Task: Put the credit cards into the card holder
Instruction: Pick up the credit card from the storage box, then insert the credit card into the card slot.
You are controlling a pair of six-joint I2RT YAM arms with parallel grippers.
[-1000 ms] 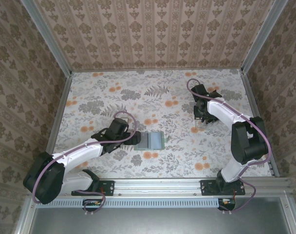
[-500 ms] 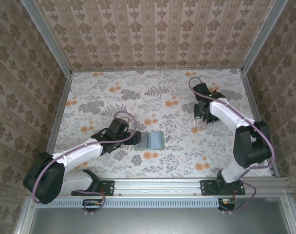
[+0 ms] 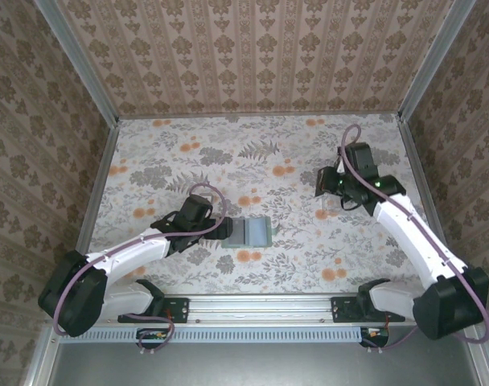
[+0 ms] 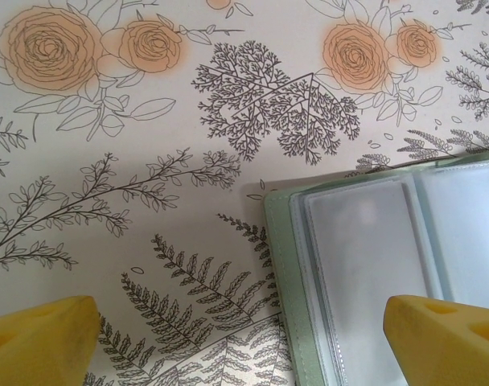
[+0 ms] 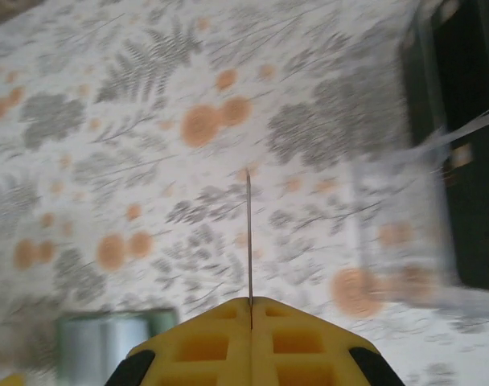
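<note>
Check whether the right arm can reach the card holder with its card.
Probably yes. Bare table lies between the right gripper, shut on a card, and the card holder; the open left gripper hovers at its left edge only.

table, floral cloth (image 3: 188, 153) | clear rack (image 5: 401, 233), right side | patterned walls (image 3: 252, 56)

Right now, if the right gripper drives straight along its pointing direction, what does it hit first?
Likely bare table, with the held credit card touching first. The right gripper aims between the card holder and the clear rack; depth is unclear.
</note>
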